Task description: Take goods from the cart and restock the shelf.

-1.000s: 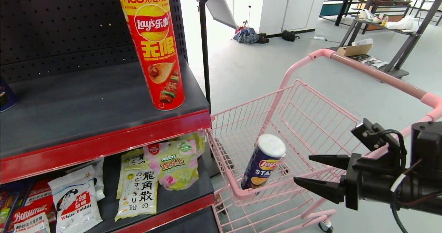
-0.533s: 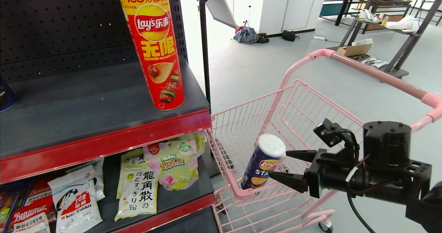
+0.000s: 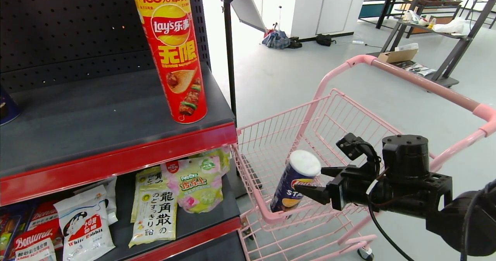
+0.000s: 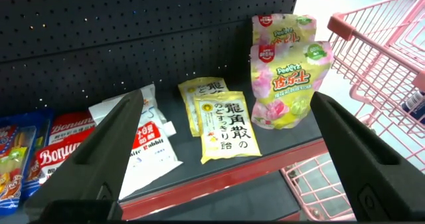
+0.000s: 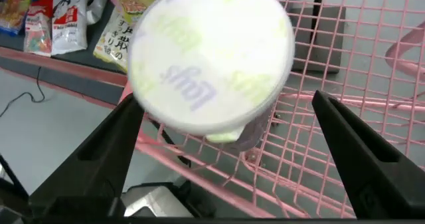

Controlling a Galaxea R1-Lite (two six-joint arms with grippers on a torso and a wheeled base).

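The left gripper (image 4: 227, 98) is hanging in front of the lower tier (image 3: 201, 218) of the shelf (image 3: 97, 114). Its two fingers are spread wide apart and are gripping nothing.

Red snack bags (image 3: 33, 234) are lying at the far left of that tier, with a white candy bag (image 3: 83, 224) just beside them. Next, two yellow-and-white lozenge packets (image 3: 155, 210) are lying overlapped. Green-and-pink pouches (image 3: 195, 183) are leaning against the pegboard back at the tier's right end, one behind the other.

On the upper tier, a tall red chip canister (image 3: 170, 52) with a yellow lid is standing upright close to the red front edge and near the right end. A black pole (image 3: 230, 59) is rising just beside the shelf's right side.

The pink cart (image 3: 348, 98) is standing right of the shelf, its wire basket almost touching the lower tier. A dark blue chip canister (image 3: 296, 181) is standing tilted in the basket corner closest to the shelf, with its white lid (image 5: 212, 58) uppermost.

The right gripper (image 3: 312, 180) is reaching in level from the right. Its fingers are parted and are flanking the canister's top, one on either side of the lid. Whether they are touching it I cannot tell.
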